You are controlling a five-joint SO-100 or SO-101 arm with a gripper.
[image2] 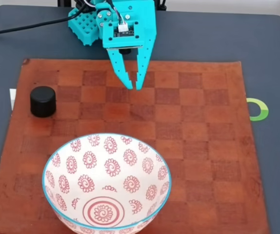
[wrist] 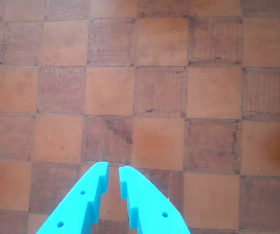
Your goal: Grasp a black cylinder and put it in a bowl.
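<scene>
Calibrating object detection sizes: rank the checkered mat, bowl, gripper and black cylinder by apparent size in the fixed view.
1. Checkered mat
2. Bowl
3. Gripper, though it stands higher, so nearness to the camera may inflate it
4. Black cylinder

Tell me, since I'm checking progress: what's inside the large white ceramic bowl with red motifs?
The bowl holds nothing visible, just its painted red rings. The small black cylinder stands outside.
</scene>
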